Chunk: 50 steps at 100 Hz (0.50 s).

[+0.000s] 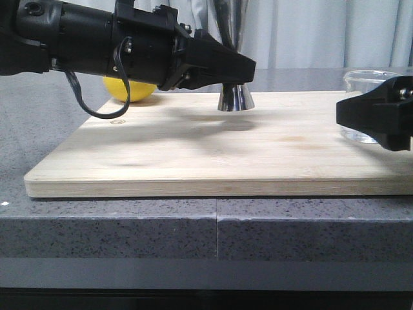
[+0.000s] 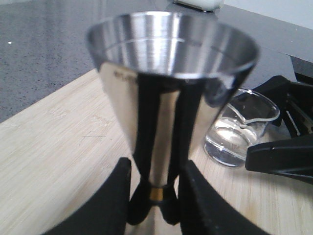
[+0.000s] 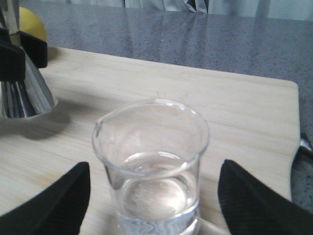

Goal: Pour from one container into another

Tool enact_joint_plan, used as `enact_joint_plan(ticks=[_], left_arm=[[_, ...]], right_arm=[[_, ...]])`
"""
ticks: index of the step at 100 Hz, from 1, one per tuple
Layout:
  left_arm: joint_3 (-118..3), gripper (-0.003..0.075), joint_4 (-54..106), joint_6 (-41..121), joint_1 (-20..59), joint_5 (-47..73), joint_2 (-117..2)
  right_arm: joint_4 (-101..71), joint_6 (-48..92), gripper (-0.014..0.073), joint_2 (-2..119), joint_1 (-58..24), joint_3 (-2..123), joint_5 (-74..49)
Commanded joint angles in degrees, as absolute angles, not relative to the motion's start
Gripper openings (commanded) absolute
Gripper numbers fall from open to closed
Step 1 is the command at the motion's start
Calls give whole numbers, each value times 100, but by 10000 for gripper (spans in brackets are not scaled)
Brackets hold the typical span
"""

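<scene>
Left end effector [image 1: 240, 70]: clenched on the jigger [image 1: 235, 97] at its waist, black fingers [image 2: 110, 203] pressed to either side of the thin gold band.
Right end effector [image 1: 361, 116]: released, its two black fingers [image 3: 54, 205] standing wide on either side of the beaker [image 3: 151, 166] with clear gaps between pads and glass.
Jigger: upright over the cutting board [image 1: 213, 152], its lower cone held a little above the wood, its upper cone rising behind the left end effector; polished steel, open mouth showing in the left wrist view.
Beaker: upright on the cutting board near the board's right end, well apart from the jigger; clear glass with a pour lip, holding a shallow layer of clear liquid at the bottom.
Lemon [image 1: 129, 89]: yellow, at the cutting board's back left corner, mostly hidden behind the left arm.
Cutting board: pale wood, lying flat on the grey speckled table [image 1: 129, 226], its front edge close to the table's front edge.
Backdrop: pale curtain [image 1: 322, 32] behind the cutting board.
</scene>
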State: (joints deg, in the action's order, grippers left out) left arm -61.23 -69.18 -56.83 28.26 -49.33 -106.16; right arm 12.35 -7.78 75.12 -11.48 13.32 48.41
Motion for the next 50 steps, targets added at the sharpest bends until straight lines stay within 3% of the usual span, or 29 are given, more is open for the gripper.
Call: enact_joint_plan(ticks=[1,24,50], left_arm=[[-6303,-21,-6650,-5727,2817,-5351,-10282],[-6303,-21,-6684,-5727,2817,-5351,-10282],[-6303,-21,-6684,-5727,2817,-5351,-10282]], right_arm=[[1265,-801,495,7484,-1173,1480,5399],[1265,-801,486,7536,-1173,1480,5513],[1265,-801,379,7536,-1173,1480,5513]])
